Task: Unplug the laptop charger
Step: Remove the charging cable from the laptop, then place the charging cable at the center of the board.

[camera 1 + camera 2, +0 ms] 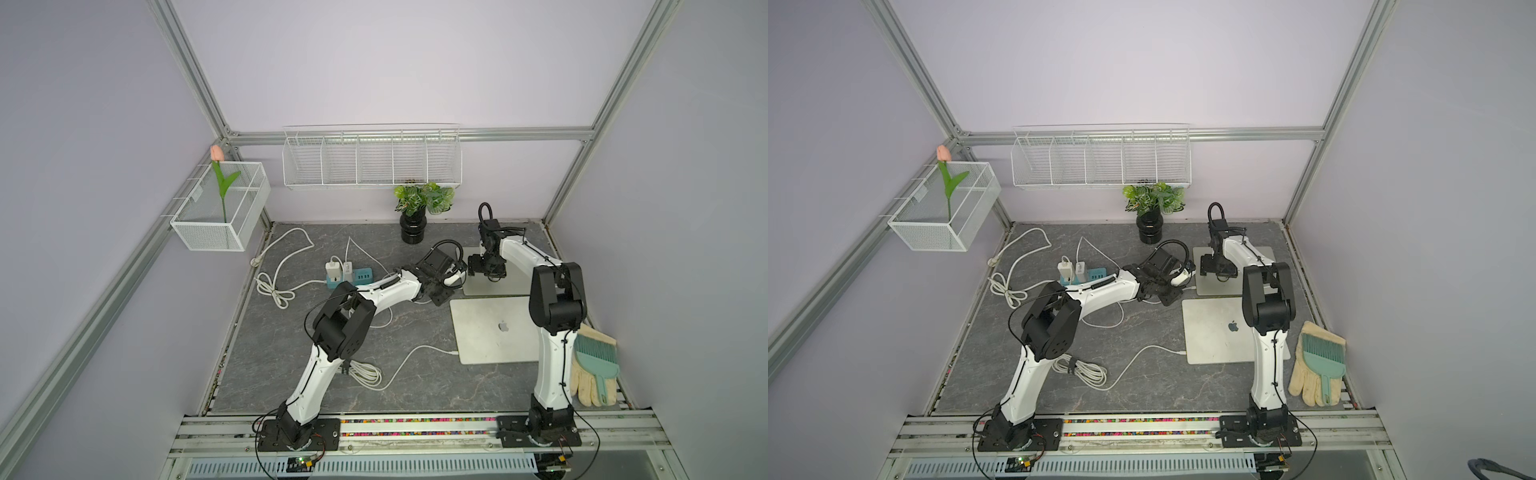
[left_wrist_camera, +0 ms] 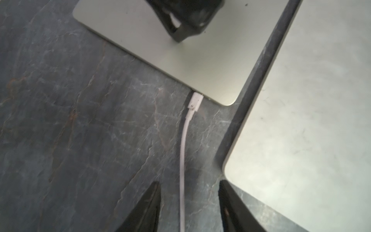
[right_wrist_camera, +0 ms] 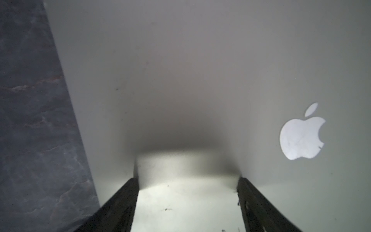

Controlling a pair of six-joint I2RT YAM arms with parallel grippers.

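Two grippers are hovering in a top view: left gripper by a corner of the far laptop, right gripper above it. Left wrist: charger cable is running untouched between parted jaws, connector lying against the laptop's edge. Right wrist: wide-spread fingers are resting on the laptop

Dark veined tabletop, carrying two closed silver laptops just apart: near laptop, far laptop. Also lying on it: teal power strip, white charger cables, black-potted plant, pale glove at the right edge.
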